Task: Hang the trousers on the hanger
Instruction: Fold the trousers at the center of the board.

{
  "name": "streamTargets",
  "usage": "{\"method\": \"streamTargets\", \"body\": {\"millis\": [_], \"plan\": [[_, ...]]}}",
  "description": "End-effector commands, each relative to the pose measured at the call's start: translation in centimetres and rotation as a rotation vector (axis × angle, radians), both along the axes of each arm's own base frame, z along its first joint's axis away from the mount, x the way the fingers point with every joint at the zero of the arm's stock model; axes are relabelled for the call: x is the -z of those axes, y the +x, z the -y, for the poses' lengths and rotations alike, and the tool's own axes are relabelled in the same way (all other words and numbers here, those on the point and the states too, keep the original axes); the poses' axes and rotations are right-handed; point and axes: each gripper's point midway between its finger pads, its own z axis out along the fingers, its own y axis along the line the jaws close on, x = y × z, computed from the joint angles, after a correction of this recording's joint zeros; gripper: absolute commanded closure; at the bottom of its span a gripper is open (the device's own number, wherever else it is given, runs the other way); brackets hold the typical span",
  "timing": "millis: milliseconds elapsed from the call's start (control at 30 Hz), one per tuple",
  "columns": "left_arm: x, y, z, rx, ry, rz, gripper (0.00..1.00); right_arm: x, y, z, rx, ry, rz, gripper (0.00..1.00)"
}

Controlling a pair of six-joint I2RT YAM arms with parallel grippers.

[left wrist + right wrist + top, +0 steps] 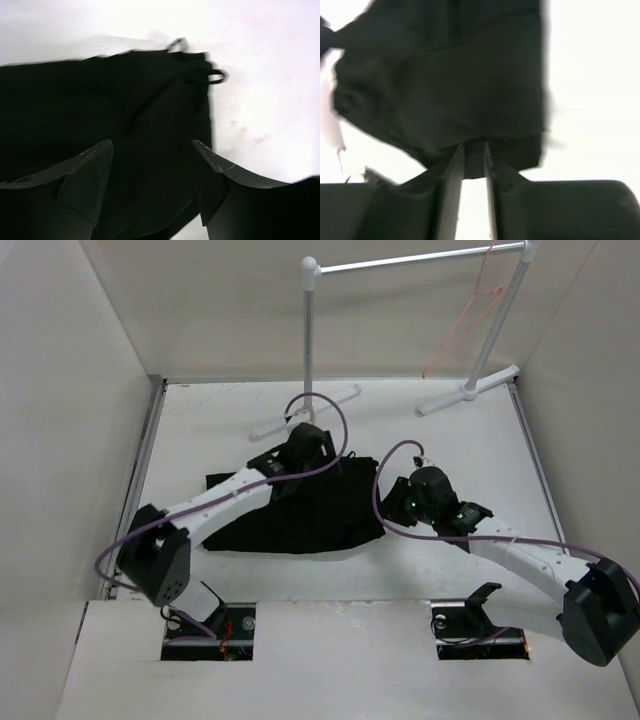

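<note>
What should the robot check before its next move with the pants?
1. Left hand open above the trousers: ok.
2. Left hand gripping cloth: not ok, its fingers are apart, not closed on it.
3. Right hand pinching the trousers' edge: not ok, its fingers are slightly apart, holding nothing.
4. Hanger hanging on the rack: ok.
5. Trousers lying smooth on the table: cannot tell, the arms hide parts.
</note>
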Motion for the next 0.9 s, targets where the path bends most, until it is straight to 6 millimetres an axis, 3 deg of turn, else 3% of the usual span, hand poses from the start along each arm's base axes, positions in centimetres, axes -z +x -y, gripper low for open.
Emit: {"method": "streamTargets", "body": {"millis": [0,100,233,400,567,667,733,767,867], "plan": [[-3.7,1.9,5.1,0.096,-0.089,0.051,0.39,0.5,0.3,1.6,0.098,-0.023,-0.002,0.67],[-2.0,2.8,7.8,0.150,-0.049,0.023,0.38,1.7,-0.1,2.1,0.097,-0.080,-0.026,0.54],[0.5,3.6,10.2,0.194,0.005,-0.009,0.38,2.9,-0.2,1.7,0.070,-0.120,-0.048,0.51],[2.7,4.1,11.0,0.199,0.032,-0.043,0.38,3.5,1.1,1.2,0.067,-0.143,-0.037,0.60],[3.2,4.5,11.1,0.193,0.041,-0.043,0.38,2.7,2.2,0.7,0.068,-0.139,-0.001,0.76],[3.5,4.4,11.0,0.192,0.047,-0.048,0.38,2.5,2.2,1.2,0.084,-0.158,0.003,0.69],[3.9,4.2,10.9,0.193,0.053,-0.055,0.38,2.5,1.9,1.4,0.089,-0.171,0.006,0.52],[4.0,4.1,10.8,0.192,0.055,-0.056,0.38,2.5,1.8,1.5,0.092,-0.175,0.009,0.48],[4.1,4.0,10.7,0.188,0.053,-0.056,0.38,2.8,1.8,1.4,0.088,-0.181,0.001,0.48]]}}
